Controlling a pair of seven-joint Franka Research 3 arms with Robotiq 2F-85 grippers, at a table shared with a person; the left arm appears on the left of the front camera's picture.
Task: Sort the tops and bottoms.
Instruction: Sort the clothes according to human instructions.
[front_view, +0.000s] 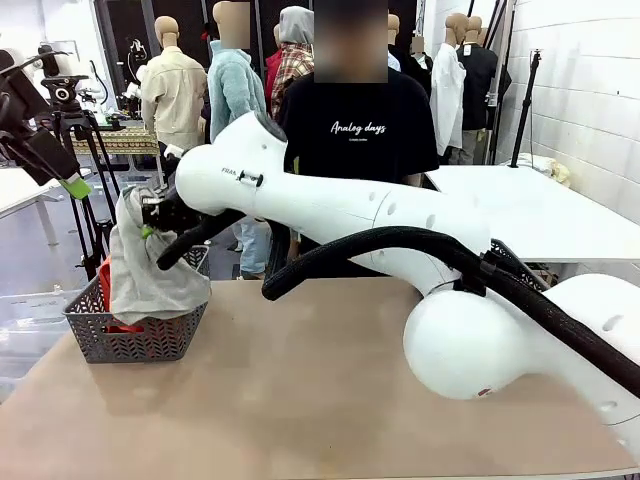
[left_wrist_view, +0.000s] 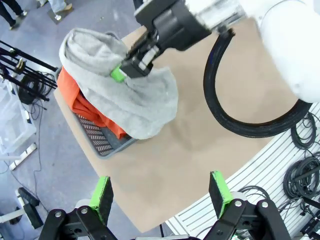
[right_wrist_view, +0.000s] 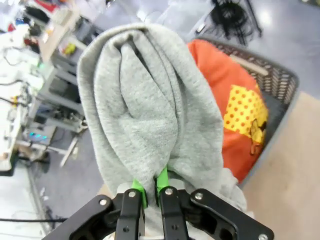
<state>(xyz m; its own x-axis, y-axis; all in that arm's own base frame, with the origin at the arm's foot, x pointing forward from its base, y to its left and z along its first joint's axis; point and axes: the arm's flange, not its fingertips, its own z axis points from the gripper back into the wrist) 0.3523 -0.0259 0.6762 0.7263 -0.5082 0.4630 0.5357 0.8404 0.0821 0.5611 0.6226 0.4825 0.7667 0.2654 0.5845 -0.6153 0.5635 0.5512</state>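
- The worktop (front_view: 300, 400) is a tan surface; a person in a black T-shirt (front_view: 355, 130) with white lettering stands at its far side.
- The right arm reaches across the middle to the robot's left side, ending above a grey mesh basket (front_view: 135, 340) that sits at the left end of the worktop.
- The light grey shirt (front_view: 145, 265) hangs bunched from the right gripper (right_wrist_view: 150, 187), whose green pads are pinched tight on a fold of the fabric; the shirt's lower part drapes over the basket's contents and its near rim.
- The orange T-shirt (right_wrist_view: 235, 115) with a yellow dotted graphic lies in the basket, partly under the grey shirt.
- The left gripper (left_wrist_view: 162, 195) hovers high over the near worktop edge, its jaws spread wide with nothing between them.
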